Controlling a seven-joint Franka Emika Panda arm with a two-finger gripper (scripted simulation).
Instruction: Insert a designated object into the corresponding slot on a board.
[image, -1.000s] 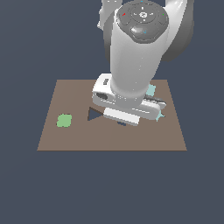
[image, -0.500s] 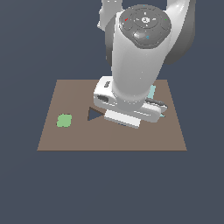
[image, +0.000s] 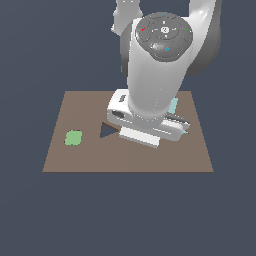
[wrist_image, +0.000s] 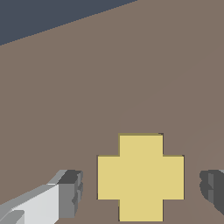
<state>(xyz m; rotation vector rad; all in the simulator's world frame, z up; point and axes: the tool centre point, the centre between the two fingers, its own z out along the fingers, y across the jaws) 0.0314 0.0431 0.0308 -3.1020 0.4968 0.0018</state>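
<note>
While the arm's bulk hides the upper middle of the brown board (image: 60, 150) in the exterior view, my wrist view shows the yellow cross block (wrist_image: 140, 177) seated in its slot, between the fingers (wrist_image: 70, 192) of the pincer (wrist_image: 142, 188). Its jaws are spread, with a gap on each side of the block, gripping nothing. I judge this to be the step after release: next I back away from the cross and leave it in its slot, which shows as a thin dark outline around it; the triangular cutout (image: 107, 131) shows too, right of a green piece (image: 73, 137).
</note>
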